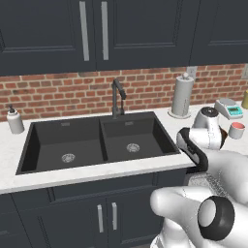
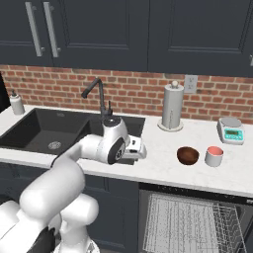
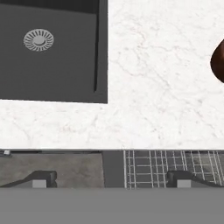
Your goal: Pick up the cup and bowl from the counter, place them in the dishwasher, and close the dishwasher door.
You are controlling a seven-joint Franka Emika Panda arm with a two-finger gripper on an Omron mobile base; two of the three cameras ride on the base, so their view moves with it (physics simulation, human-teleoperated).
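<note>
The dark reddish-brown bowl (image 2: 188, 155) sits on the white counter (image 2: 158, 168), and the whitish red-rimmed cup (image 2: 214, 156) stands just to its right. In the hand view only the bowl's edge (image 3: 218, 61) shows, at the right border. My gripper (image 2: 140, 152) hangs over the counter's front strip by the sink's right corner, well left of the bowl. It points down, and the fingertips (image 3: 41, 179) stand far apart with nothing between them, so the gripper (image 3: 111, 180) is open. Below the counter the dishwasher's wire rack (image 2: 188, 222) is pulled out. The dishwasher door is open and lowered.
A black double sink (image 2: 44, 131) with a faucet (image 2: 99, 94) lies left of the gripper. At the back stand a paper-towel roll (image 2: 172, 106), a white-and-teal scale (image 2: 231, 131) and a soap bottle (image 2: 17, 104). Dark cabinets (image 1: 104, 215) are below the sink.
</note>
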